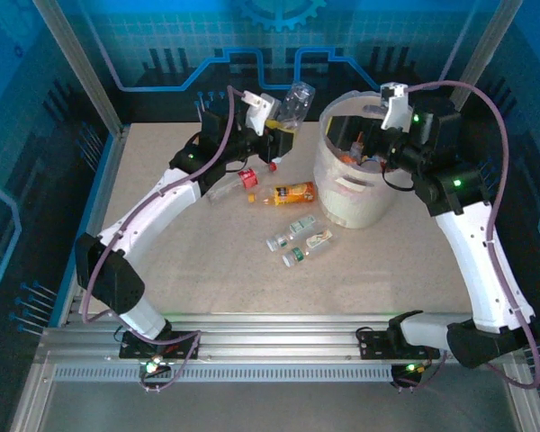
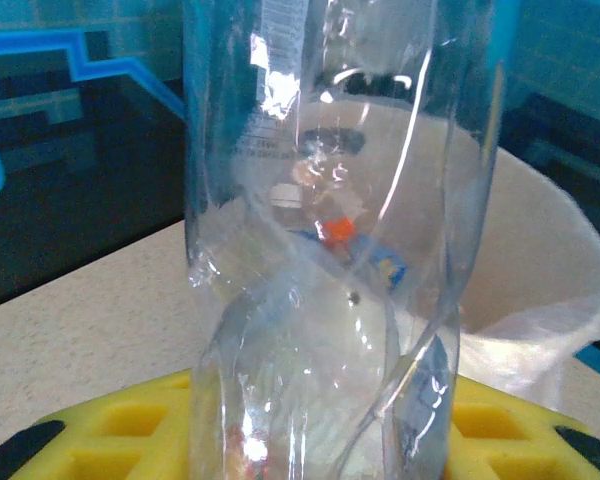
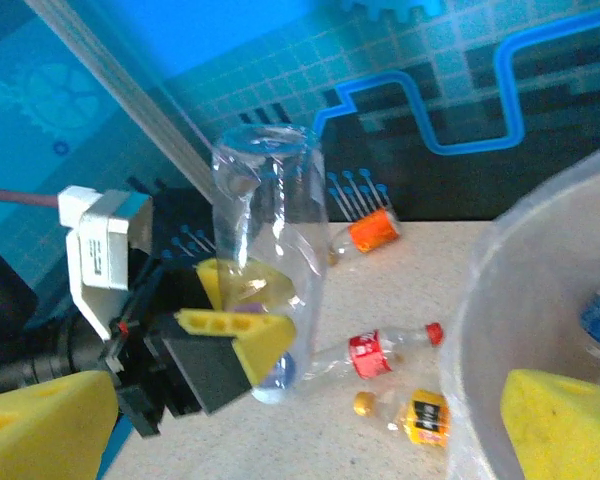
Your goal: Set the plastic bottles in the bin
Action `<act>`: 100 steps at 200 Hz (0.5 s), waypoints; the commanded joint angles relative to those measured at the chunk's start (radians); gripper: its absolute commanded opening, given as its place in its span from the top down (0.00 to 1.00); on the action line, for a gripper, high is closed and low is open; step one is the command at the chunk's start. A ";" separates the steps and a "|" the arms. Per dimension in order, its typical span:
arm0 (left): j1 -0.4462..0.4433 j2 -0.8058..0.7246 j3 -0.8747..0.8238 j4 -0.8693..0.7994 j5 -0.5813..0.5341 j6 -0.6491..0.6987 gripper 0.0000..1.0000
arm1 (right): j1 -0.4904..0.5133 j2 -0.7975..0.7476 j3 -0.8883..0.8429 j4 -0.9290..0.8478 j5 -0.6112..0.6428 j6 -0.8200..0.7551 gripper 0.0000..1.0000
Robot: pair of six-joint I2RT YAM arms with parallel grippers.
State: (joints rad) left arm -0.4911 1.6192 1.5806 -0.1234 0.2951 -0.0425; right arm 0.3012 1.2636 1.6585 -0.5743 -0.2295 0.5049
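- Nearest the arm bases, at 7 o'clock from the bin: green-labelled bottles lie in a loose cluster on the table. Two, perhaps three; overlap blocks a firm count.
- Next out, at 9 o'clock from the bin: one orange bottle on its side near the wall. One red-labelled bottle lies flat beyond it to the left. Both not yet collected.
- Bin: one, upright, right of table centre. Orange and blue pieces show inside; how many bottles, cannot tell.
- Right gripper reaches over the bin from its 3 o'clock side, yellow pads spread wide with nothing between them. Likely moving in empty, toward the other arm's bottle.
- Left gripper, raised at 10 o'clock from the bin, has its pads clamped on one clear bottle. It looks held high to clear the rim; the bottle is just short of the opening.
- Farthest: one orange-labelled bottle lies by the back wall.
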 commanded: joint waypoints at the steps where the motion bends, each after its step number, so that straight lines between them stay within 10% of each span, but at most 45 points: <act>1: -0.020 -0.056 -0.027 0.076 0.106 -0.026 0.64 | 0.017 0.034 0.041 0.052 -0.070 0.001 0.00; 100: -0.089 -0.086 -0.045 0.075 0.186 -0.013 0.63 | 0.085 0.175 0.104 0.111 -0.107 -0.018 0.00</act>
State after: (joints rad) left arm -0.5705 1.5742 1.5478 -0.0753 0.4435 -0.0540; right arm 0.3733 1.4330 1.7294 -0.4961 -0.3336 0.5007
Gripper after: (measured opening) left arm 0.428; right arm 0.996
